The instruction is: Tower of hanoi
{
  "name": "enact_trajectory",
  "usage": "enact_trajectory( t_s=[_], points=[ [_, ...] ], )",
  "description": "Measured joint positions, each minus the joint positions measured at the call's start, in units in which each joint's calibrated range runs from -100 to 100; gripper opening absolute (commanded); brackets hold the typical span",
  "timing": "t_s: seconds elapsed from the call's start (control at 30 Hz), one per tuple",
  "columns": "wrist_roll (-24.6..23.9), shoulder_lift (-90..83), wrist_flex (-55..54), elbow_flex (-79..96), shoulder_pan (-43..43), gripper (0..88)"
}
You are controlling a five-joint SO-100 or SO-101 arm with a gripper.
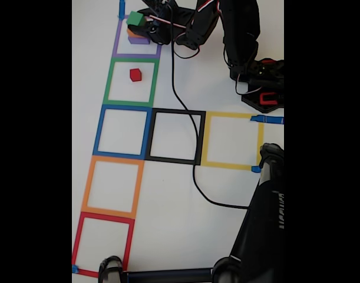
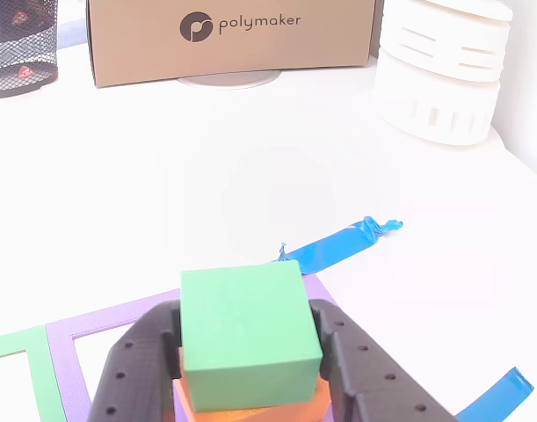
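A green cube sits between the black fingers of my gripper, which is shut on it from both sides. The cube rests on, or just above, an orange block. That orange block lies on a purple block inside the purple tape square at the top of the fixed view. A small red cube stands alone in the green tape square just below.
Blue, orange, red, black and yellow tape squares mark the white table. A black cable runs down across it. A black stand fills the bottom right. A cardboard box and a white spool stand behind.
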Motion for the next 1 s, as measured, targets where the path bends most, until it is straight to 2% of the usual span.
enact_trajectory(
  t_s=[0.2,0.4,0.67,0.93,1.0],
  points=[
    [0.0,-4.56,2.58,1.68,-1.76,4.8],
    [0.18,-20.6,18.22,2.48,-4.33,5.4],
    [0.36,-46.77,57.96,-5.49,-8.07,5.3],
    [0.36,-54.88,105.36,-36.21,-17.55,5.7],
    [-1.98,-55.04,114.71,-44.27,-20.13,5.4]
  ],
)
